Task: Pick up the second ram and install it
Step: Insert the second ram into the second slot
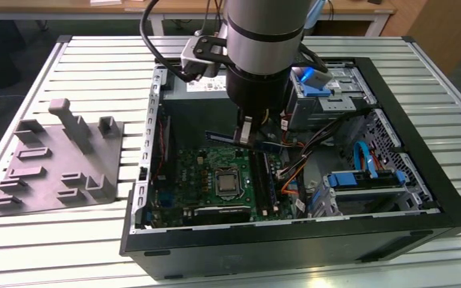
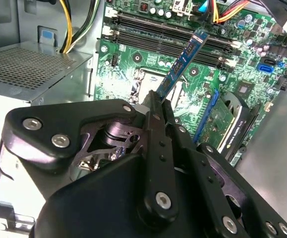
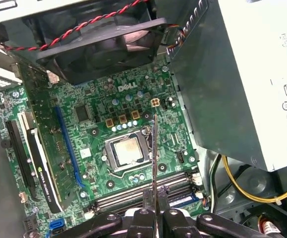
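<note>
One second ram (image 2: 184,60), clamped in the gripper (image 2: 156,105); held above the motherboard (image 2: 133,64)

A thin, flat, dark blue memory stick (image 2: 180,64), clamped around its middle in the gripper (image 2: 155,100), hangs on edge over the twelve o'clock side of the green motherboard (image 1: 202,175) in the exterior view.

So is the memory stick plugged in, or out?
Out. The gripper is shut on the memory stick, holding it in the air above the green board, not pushed into the long black slots.
</note>
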You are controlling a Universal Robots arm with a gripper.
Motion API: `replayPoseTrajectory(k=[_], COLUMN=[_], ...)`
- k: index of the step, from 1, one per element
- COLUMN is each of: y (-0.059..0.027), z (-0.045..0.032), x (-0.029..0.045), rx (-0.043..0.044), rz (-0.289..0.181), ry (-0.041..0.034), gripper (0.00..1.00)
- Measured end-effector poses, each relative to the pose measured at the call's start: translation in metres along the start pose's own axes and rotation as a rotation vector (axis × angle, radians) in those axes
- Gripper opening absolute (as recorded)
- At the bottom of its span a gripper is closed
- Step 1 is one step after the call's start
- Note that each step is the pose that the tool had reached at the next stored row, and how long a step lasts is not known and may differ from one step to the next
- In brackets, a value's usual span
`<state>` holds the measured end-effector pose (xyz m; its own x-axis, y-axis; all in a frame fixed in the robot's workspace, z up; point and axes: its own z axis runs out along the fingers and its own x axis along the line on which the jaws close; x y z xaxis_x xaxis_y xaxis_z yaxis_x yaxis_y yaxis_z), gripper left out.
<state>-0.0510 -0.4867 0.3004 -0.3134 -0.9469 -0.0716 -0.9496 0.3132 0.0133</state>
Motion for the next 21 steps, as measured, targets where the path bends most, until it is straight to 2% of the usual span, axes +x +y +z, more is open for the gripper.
replayPoseTrajectory(k=[21], y=[0.0], z=[0.0009], x=[0.0001], rx=[0.0039], rz=[0.051], ry=[0.0001], gripper=[0.14])
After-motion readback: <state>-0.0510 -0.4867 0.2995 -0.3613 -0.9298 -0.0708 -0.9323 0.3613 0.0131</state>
